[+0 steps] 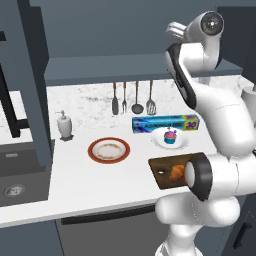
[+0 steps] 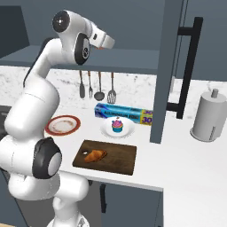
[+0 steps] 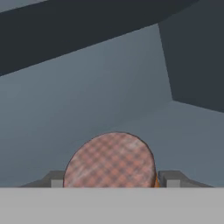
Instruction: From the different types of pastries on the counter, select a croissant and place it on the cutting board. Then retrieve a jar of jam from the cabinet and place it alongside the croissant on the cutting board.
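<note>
I had the arm raised high and reaching into the cabinet (image 2: 133,60), because the jar of jam (image 3: 109,159) sat up there on its shelf rather than on the counter (image 2: 186,159). In the hand view the jar's checked reddish lid sat between the two finger tips, one on either side, against the grey cabinet interior. I could not tell whether the pads were touching the jar or just flanking it, so I could not tell if the gripper (image 3: 113,183) had it gripped or was merely closing in around it. The jar's base was hidden, so I could not say for certain that it rested on the shelf.

The croissant (image 2: 95,155) lay on the left part of the cutting board (image 2: 117,159), at the near edge of the counter. I judged that half of the task done, with bare board to its right for the jar to go alongside.

As for what held what: the cupcake (image 2: 117,125) sat alone in the middle of a small white plate (image 2: 127,130), just beyond the board. The red-rimmed plate (image 2: 63,125) to the left had nothing on it. A blue foil box (image 2: 124,113) lay behind the cupcake plate, against the backsplash, under a row of hanging utensils (image 2: 96,86). A soap dispenser (image 1: 64,124) stood further left, near the sink, and a paper towel roll (image 2: 209,116) stood well to the right.
</note>
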